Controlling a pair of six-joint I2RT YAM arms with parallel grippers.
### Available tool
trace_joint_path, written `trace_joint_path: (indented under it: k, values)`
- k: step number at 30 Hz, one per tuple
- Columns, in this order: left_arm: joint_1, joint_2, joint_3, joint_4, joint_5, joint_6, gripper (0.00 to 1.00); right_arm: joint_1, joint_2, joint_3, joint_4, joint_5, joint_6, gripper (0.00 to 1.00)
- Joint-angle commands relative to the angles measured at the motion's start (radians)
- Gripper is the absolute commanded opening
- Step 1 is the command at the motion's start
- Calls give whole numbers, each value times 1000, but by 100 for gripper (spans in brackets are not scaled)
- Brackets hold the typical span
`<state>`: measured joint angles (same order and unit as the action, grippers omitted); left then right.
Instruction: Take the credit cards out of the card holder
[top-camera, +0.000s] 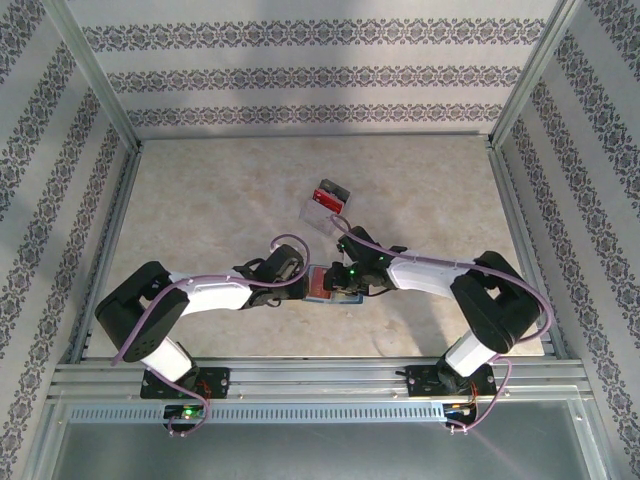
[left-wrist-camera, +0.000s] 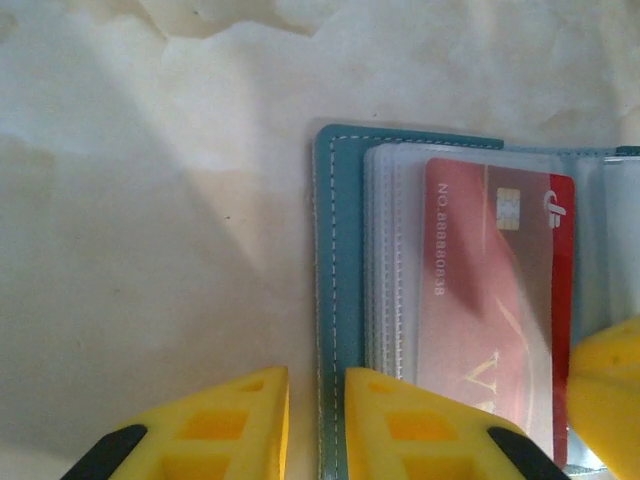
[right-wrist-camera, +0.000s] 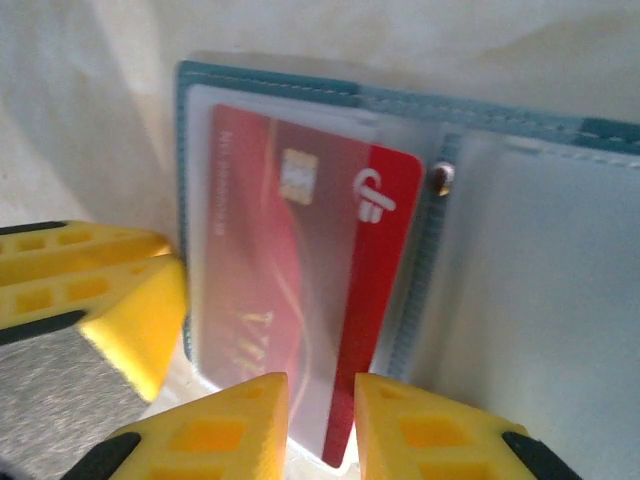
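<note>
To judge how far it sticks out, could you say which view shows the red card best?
The right wrist view: the red card is close, chip and logo clear, one edge bare beyond its sleeve. The left wrist view crops its end; the top external view makes it tiny.

The top view is bright, evenly lit from above and sharp, with soft shadows on the tabletop (top-camera: 200, 190). Both wrist views are hazy and soft. The yellow left fingers (left-wrist-camera: 430, 430) blur at the frame's bottom edge, and milky glare dulls the red card (right-wrist-camera: 290, 290).
</note>
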<state>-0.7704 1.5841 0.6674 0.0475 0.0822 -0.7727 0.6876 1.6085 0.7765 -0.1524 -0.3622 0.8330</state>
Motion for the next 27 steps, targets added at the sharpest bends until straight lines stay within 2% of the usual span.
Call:
trace_joint_path:
  k: [1, 12, 23, 27]
  values:
    - [-10, 22, -37, 35, 73, -28, 19, -26, 16, -9, 42, -21, 1, 26]
    - [-62, 20, -52, 43, 61, -56, 16, -104, 13, -37, 46, -48, -51, 26]
    - [-76, 22, -37, 19, 39, -57, 16, -106, 93, 16, 163, -162, -40, 24]
    - [-77, -1, -35, -19, -19, -67, 16, -110, 78, 15, 157, -166, -36, 24]
